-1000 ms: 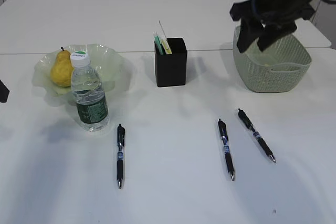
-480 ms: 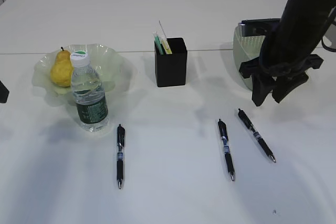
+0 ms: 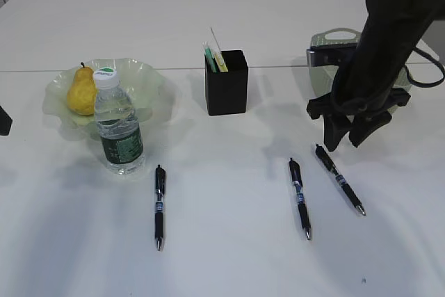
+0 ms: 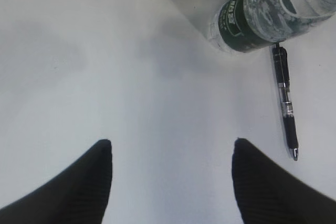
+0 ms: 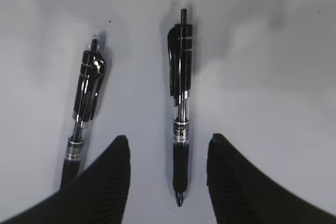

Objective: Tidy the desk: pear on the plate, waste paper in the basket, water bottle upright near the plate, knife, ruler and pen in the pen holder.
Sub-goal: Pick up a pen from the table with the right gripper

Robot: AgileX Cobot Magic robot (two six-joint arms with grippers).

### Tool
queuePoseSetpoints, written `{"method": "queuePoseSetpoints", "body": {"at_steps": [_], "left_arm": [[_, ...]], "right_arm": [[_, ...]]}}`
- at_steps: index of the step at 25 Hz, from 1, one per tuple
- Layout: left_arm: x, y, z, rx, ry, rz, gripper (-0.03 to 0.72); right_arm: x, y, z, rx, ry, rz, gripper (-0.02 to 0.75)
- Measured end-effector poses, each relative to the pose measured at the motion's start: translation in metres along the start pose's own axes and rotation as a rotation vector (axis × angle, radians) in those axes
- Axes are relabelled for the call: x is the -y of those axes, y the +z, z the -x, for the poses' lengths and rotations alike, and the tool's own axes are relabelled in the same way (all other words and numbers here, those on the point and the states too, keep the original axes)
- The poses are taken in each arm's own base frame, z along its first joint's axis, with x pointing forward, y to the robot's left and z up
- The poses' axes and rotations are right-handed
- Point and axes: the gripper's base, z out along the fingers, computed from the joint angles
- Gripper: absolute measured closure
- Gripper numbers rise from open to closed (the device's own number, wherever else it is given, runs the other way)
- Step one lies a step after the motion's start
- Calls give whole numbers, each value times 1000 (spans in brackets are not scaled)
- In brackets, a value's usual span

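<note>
Right gripper (image 5: 168, 153) part open above a pen (image 5: 180, 129) on the counter (image 3: 229, 241): light, stiff, slippery; best pinched at the rubber grip. Left gripper (image 4: 170, 150) open, empty

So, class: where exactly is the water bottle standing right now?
In the exterior view, the water bottle stands upright on the left of the desk, directly in front of the plate holding the pear, with a pen just to its right.
</note>
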Motion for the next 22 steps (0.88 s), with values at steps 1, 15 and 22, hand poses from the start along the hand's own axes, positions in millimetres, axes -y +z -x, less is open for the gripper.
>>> {"method": "queuePoseSetpoints", "body": {"at_steps": [1,15,22], "left_arm": [[0,0,0,0,0,0,182],[0,0,0,0,0,0,182],[0,0,1,14,0,1,182]], "right_arm": [[0,5,1,-7,1,0,381],[3,37,13,22,4,-6,382],[4,43,15,38,5,-8,382]]}}
